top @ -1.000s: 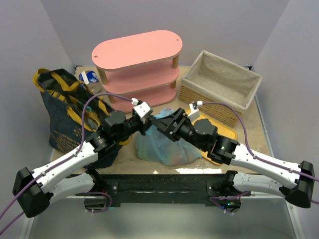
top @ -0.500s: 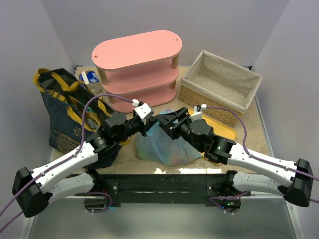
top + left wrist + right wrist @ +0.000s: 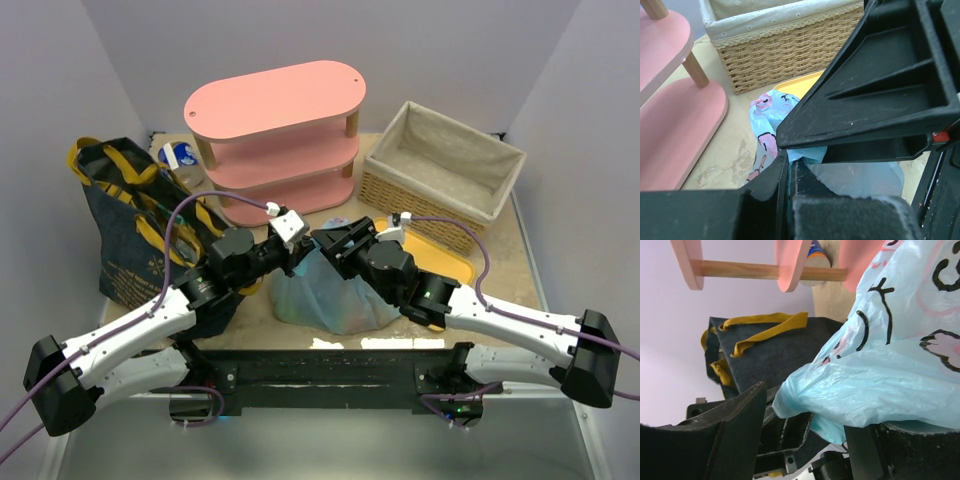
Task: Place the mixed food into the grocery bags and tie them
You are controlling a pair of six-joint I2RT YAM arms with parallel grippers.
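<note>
Light-blue plastic carrier bag (image 3: 335,295), thin film printed with pink and black figures, sits bulging on the table (image 3: 522,262) at centre front, between the two wrists

- Contents hidden; the film is not clear enough to tell what is inside
- Upper part of the bag is drawn up into a stretched fold at its top left
- left gripper (image 3: 298,258): fingers pressed together, pinching that fold of the bag; left wrist view shows blue film right at the closed tips
- right gripper (image 3: 322,248): fingers apart, straddling the same fold just beside the left gripper; right wrist view has film lying between the two fingers and resting on one of them, no clamp seen
- Navy denim tote (image 3: 125,240) stands at the left of the table, mustard-yellow handles (image 3: 100,160) flopped over its mouth, just beside the left forearm
- Bottle (image 3: 182,158) with a blue-and-white top is between the tote and the pink shelf (image 3: 275,100); cannot tell if it is inside the tote
- Wicker basket (image 3: 440,180) with cloth lining at rear right
- Yellow tray (image 3: 452,264) partly under the right arm, touching the bag's right side
</note>
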